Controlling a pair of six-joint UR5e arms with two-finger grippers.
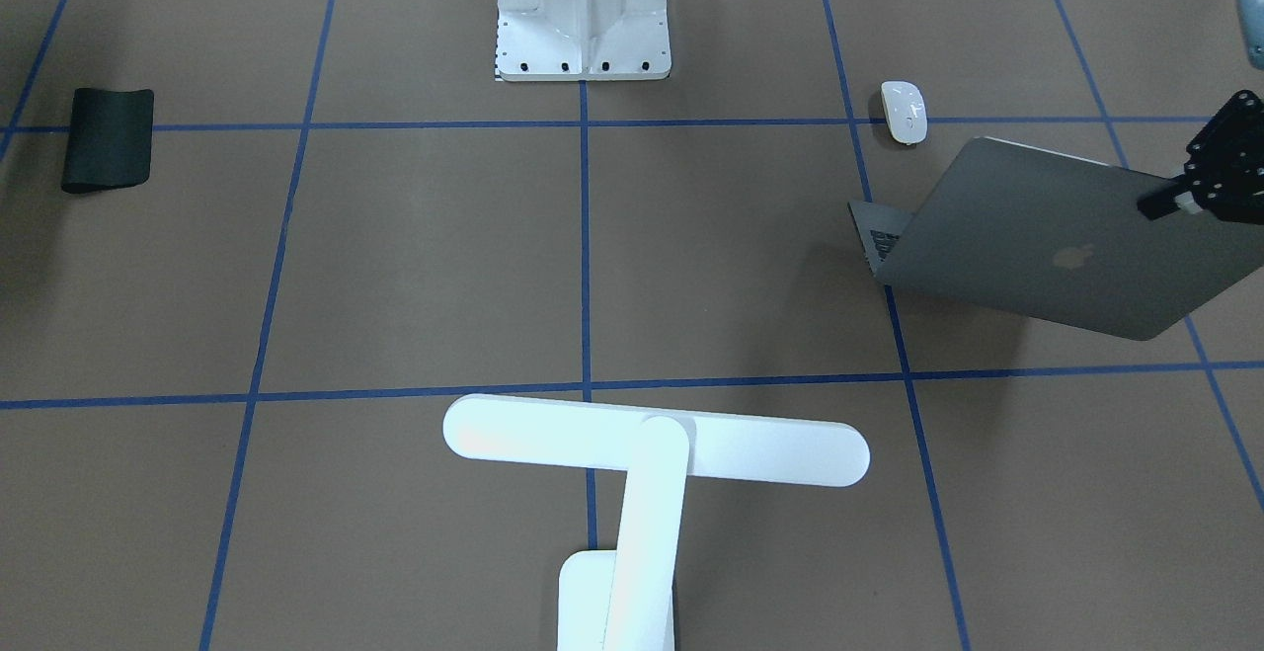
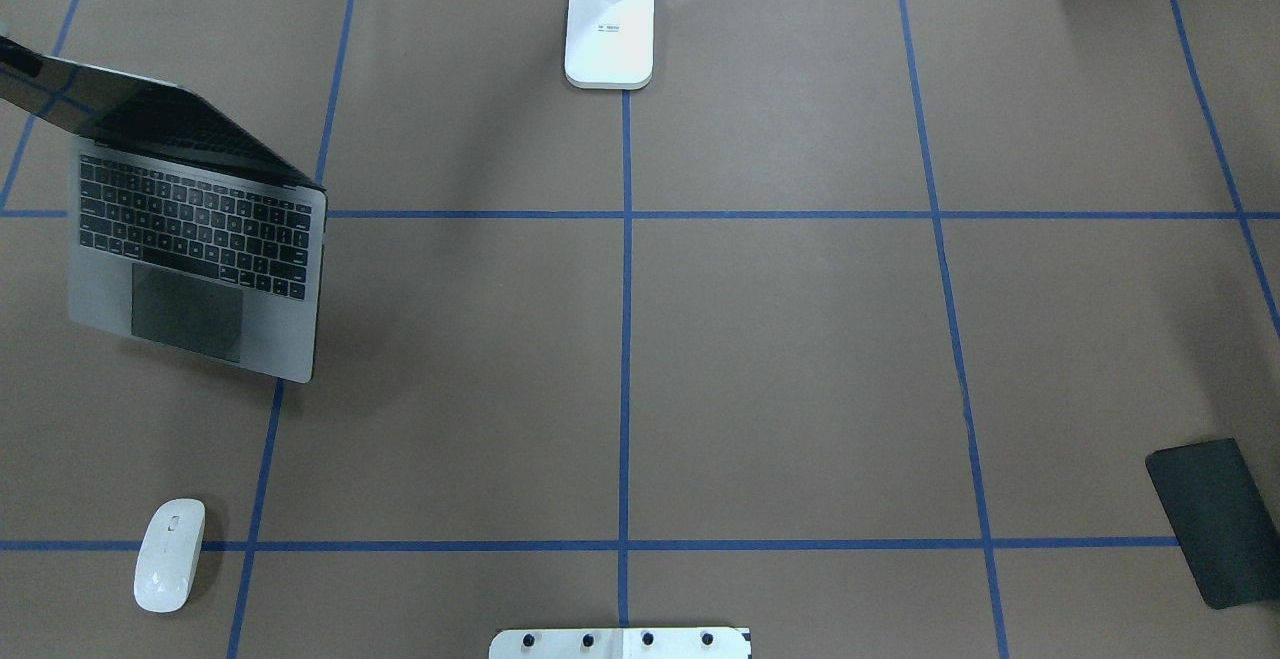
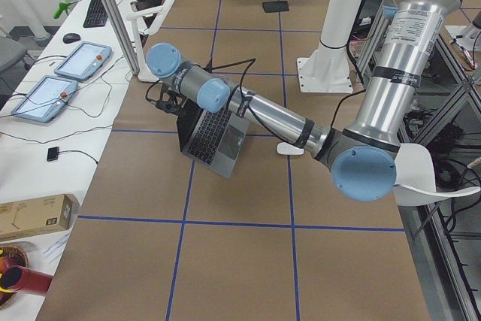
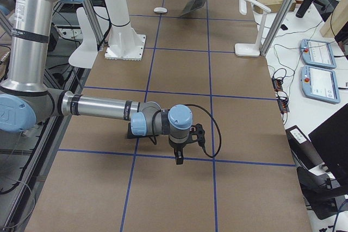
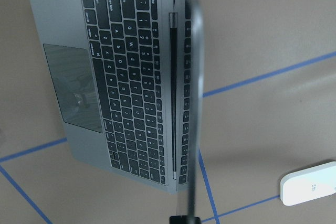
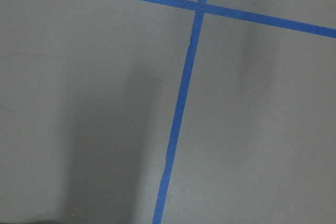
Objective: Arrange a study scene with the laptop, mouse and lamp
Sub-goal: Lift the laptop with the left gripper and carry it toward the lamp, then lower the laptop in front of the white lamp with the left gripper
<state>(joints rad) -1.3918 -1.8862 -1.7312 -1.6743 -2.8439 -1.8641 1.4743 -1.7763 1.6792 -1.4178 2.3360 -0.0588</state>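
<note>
Overhead exterior view: the laptop (image 2: 190, 239) is held up over the table's (image 2: 780, 339) left half, turned a little askew to the blue tape lines (image 2: 625, 339), with its dark keys and trackpad showing.
Laptop lid: it is raised partway and leans back from the keys, and the front-facing view shows the apple logo on its back.
Laptop base: it hangs tilted above the table.
Left gripper: the left gripper (image 1: 1177, 203) is clamped on the lid's free top edge near its middle, with one finger on either face of the panel.
Left wrist view: the lid appears edge-on as a thin dark line running down to the gripper at the bottom of the picture, with the keyboard beside it.
Mouse: the mouse (image 2: 170, 553) lies flat across a tape line on the robot's side of the laptop, well apart from it and with nothing touching it.
Lamp: the lamp (image 2: 609, 34) stands at the middle of the table's far edge, its bar head reaching over the table towards the robot.
Right gripper: the right gripper (image 4: 178, 156) hangs low over bare table on the robot's right, pointing down. I cannot tell how its fingers stand.
Right wrist view: it shows only brown surface and crossing tape.
Other items: a black mat (image 2: 1215, 519) lies near the right edge, and a white pedestal (image 2: 620, 643) is bolted at the near middle.
</note>
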